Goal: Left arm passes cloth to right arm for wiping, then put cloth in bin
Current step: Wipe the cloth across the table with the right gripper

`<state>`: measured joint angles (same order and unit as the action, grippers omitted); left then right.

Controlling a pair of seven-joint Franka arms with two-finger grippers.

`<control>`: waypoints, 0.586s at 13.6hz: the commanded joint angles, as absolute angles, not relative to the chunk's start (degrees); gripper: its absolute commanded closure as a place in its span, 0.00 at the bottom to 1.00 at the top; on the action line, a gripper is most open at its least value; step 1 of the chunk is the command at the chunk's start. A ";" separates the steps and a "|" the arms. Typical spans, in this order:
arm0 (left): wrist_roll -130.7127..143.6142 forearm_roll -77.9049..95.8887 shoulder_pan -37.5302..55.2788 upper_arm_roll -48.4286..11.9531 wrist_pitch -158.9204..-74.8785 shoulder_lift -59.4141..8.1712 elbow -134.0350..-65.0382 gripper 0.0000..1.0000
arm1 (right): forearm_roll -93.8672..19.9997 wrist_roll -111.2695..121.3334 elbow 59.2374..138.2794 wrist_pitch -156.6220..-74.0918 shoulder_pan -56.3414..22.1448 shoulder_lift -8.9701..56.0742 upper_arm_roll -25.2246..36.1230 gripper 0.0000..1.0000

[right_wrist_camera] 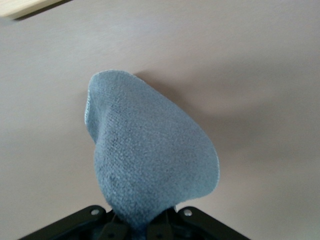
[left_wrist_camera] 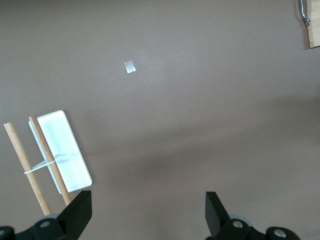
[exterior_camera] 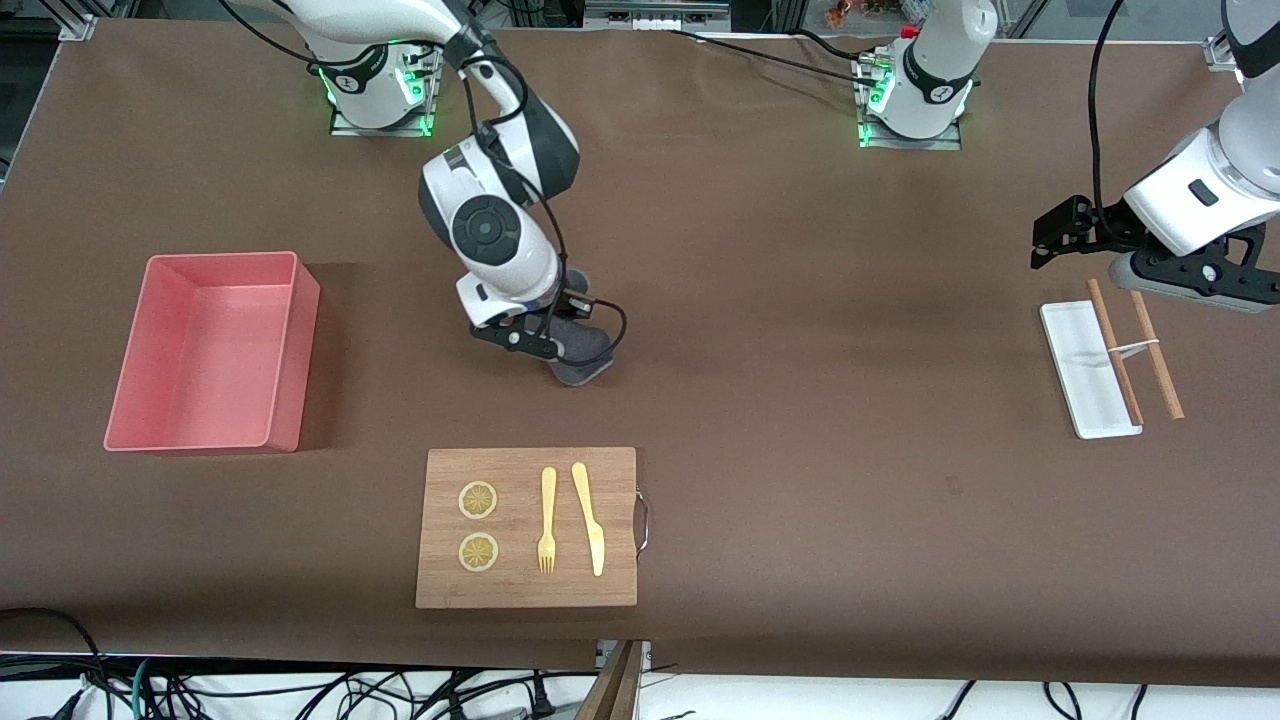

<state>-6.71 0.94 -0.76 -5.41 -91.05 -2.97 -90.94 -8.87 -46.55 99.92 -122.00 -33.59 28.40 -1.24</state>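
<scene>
The grey cloth (exterior_camera: 588, 352) hangs from my right gripper (exterior_camera: 552, 345) near the middle of the table, and its free end hangs above the brown tabletop. In the right wrist view the jaws (right_wrist_camera: 142, 227) are shut on the cloth (right_wrist_camera: 150, 150), which hangs down over the table. The pink bin (exterior_camera: 300, 340) stands empty toward the right arm's end of the table. My left gripper (exterior_camera: 1050, 240) is open and empty, up over the table beside the white tray (exterior_camera: 1085, 370). In the left wrist view its fingers (left_wrist_camera: 80, 207) stand wide apart over bare table.
A wooden cutting board (exterior_camera: 515, 585) with two lemon slices (exterior_camera: 478, 500), a fork (exterior_camera: 547, 520) and a knife (exterior_camera: 590, 515) lies nearer the front camera than the cloth. Two wooden rods lie along the tray's side. The tray (left_wrist_camera: 62, 150) and a small shiny patch (left_wrist_camera: 130, 66) show in the left wrist view.
</scene>
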 commanded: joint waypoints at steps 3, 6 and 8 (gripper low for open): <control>-6.77 1.58 -1.05 -5.54 -90.53 -3.34 -90.44 0.00 | -9.67 -33.43 100.55 -121.64 -26.03 31.73 -1.58 1.00; -6.68 1.49 -1.05 -5.54 -90.53 -3.34 -90.35 0.00 | -9.58 -20.70 101.51 -121.55 -19.36 31.90 -1.58 1.00; -6.68 1.49 -0.97 -5.54 -90.53 -3.34 -90.35 0.00 | -9.58 -9.81 101.69 -121.46 -14.26 32.34 -1.50 1.00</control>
<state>-6.71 0.94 -0.79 -5.38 -91.05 -3.16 -90.98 -8.86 -18.49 100.84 -121.97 -18.85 32.74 -0.62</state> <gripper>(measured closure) 0.000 0.978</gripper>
